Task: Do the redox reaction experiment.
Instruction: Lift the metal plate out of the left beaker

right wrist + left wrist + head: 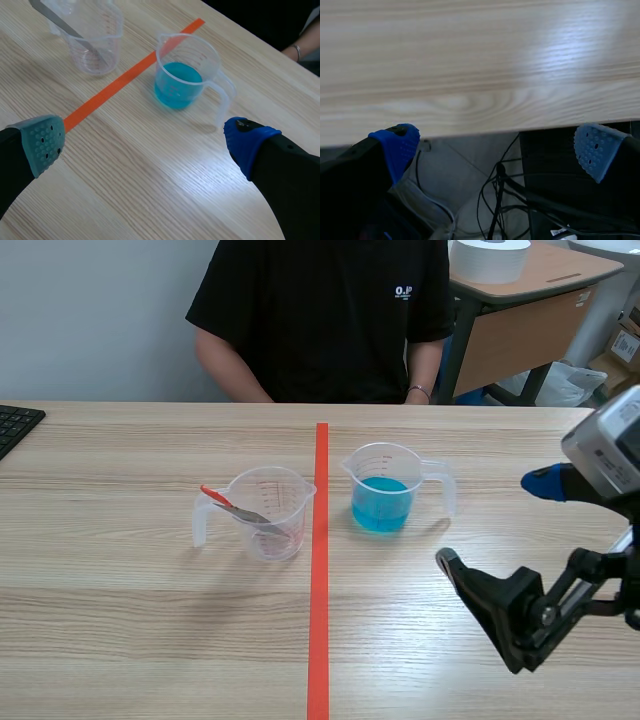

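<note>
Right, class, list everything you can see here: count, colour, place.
Table: one, pale wood.
Tape line: one, orange-red, along the table's middle.
Jug of blue liquid: one, clear, just right of the tape line.
Second jug: one, clear, just left of the tape.
Metal tool: one, silver, red end, leaning inside the second jug.
Keyboard: one, black, table's far left corner.
Cables: several, black, under the table.
Person: one, black shirt, seated across the table.
Left jaws: open, at the table's near edge.
Right jaws: open, raised, right of the jugs.
</note>
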